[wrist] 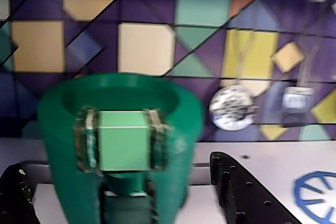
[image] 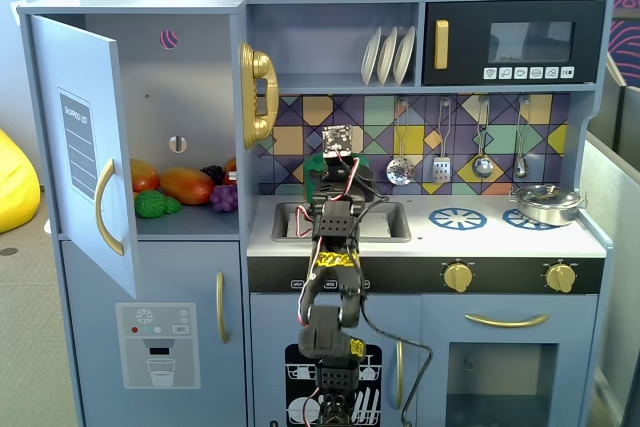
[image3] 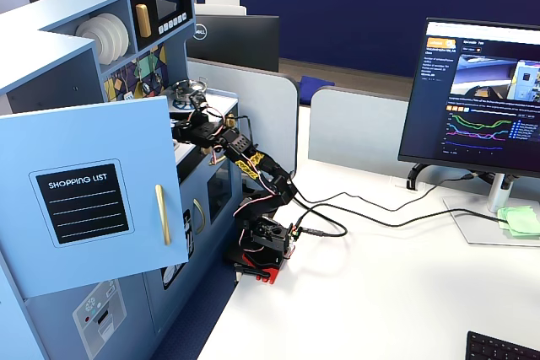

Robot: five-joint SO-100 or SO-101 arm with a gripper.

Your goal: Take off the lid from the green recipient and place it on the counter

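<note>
While blurred, green recipient [wrist: 121, 145] shows lid still on | ribbed front strip

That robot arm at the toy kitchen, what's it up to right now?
The arm is reaching over the counter toward the green recipient, which stands by the tiled back wall near the sink. In the wrist view the pot fills the frame between the gripper's two black fingers, which sit spread at either side without touching it. The pot's lid is still on.
</note>
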